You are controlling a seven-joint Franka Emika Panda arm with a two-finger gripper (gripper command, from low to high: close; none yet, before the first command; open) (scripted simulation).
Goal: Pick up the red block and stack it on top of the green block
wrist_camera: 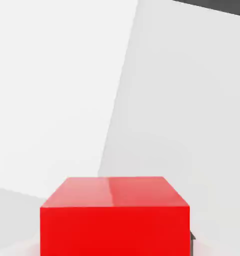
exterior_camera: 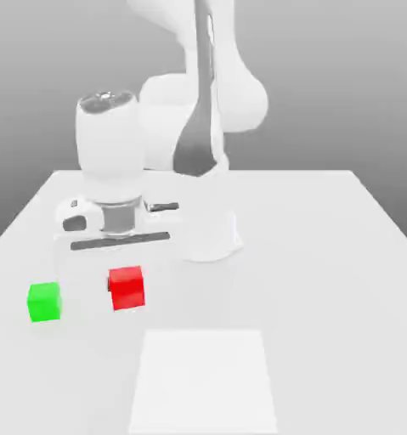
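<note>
Green block (exterior_camera: 43, 302) resting on the white counter (exterior_camera: 325, 255) toward the exterior view's left. Just to its right, apart from it, red block (exterior_camera: 127, 288) pinched in the claw (exterior_camera: 125, 273) beneath the white arm's hand (fingers pressed onto its sides). Close up in the hand view, red block (wrist_camera: 114, 215) large against pale counter (wrist_camera: 51, 90).

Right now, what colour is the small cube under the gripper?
Bright red, plain glossy cube; clearest in the hand view.
</note>
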